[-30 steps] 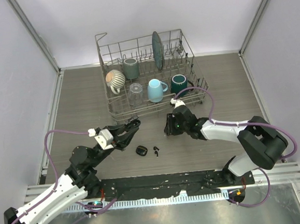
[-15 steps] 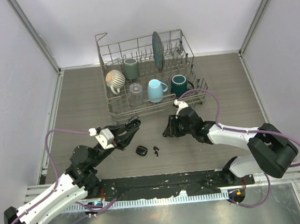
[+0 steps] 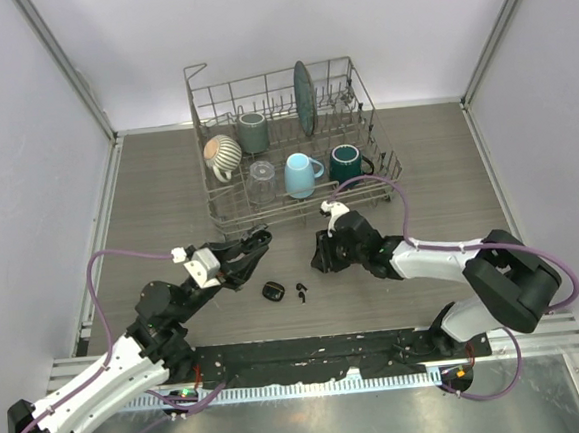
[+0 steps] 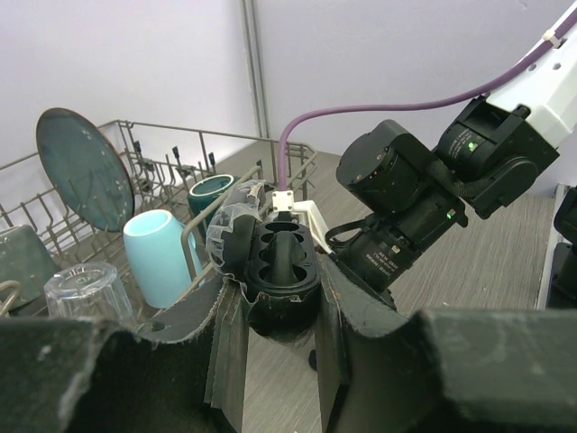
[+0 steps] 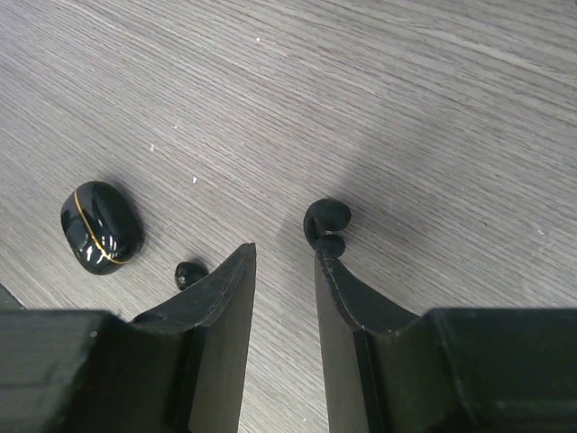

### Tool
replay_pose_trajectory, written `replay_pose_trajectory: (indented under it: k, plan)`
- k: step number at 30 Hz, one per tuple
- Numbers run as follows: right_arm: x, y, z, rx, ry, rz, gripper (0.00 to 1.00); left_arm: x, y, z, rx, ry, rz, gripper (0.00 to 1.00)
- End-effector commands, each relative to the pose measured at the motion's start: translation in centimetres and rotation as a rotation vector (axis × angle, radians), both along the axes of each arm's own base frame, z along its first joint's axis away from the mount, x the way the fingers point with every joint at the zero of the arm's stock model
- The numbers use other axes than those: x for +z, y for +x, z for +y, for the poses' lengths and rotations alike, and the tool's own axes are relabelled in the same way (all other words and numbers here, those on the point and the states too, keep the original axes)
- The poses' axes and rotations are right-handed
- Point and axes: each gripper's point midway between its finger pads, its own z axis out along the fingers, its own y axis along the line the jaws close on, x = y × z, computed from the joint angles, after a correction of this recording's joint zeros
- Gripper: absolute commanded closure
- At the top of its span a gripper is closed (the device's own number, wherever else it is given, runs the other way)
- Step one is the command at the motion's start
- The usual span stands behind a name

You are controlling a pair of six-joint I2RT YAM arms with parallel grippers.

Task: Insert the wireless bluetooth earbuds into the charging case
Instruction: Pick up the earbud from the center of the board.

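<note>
The left arm point(image 3: 130, 354) is standing bent at the elbow above the bench point(image 3: 167, 186). Its jaws are clamping the open charging case point(image 4: 275, 266) between their tips, the two sockets facing back toward the wrist and the lid hinged open to the left. Well left of the right jaws, a closed black case point(image 5: 101, 226) with a gold seam is lying flat. A small earbud point(image 5: 189, 272) is sitting just outside the left tip. A hooked earbud point(image 5: 326, 221) is lying right at the right tip, its long axis running straight ahead of the jaws and its round body pointing away; contact cannot be told. The right arm point(image 3: 428, 256) is lying low and stretched leftward, its jaws tilting down at the bench, slightly apart and gripping nothing.
</note>
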Motion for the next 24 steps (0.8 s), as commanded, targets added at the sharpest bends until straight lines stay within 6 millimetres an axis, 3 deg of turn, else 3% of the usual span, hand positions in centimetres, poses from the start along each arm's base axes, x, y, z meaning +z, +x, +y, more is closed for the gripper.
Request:
replay_pose_trajectory:
  k: [1,8,16,24]
  plan:
    - [1.5,1.5,1.2,0.004,0.022,-0.067,0.62,1.3,0.0,0.5,0.015,-0.04,-0.025,1.0]
    - [1.3,1.8,1.0,-0.011,0.007,-0.079,0.62,1.2,0.0,0.5,0.018,-0.04,-0.023,1.0]
    - [3.2,1.6,1.9,0.014,0.059,-0.109,0.62,1.2,0.0,0.6,0.02,-0.04,-0.025,1.0]
    - [2.3,2.3,2.1,-0.013,0.041,-0.102,0.62,1.2,0.0,0.6,0.02,-0.041,-0.025,1.0]
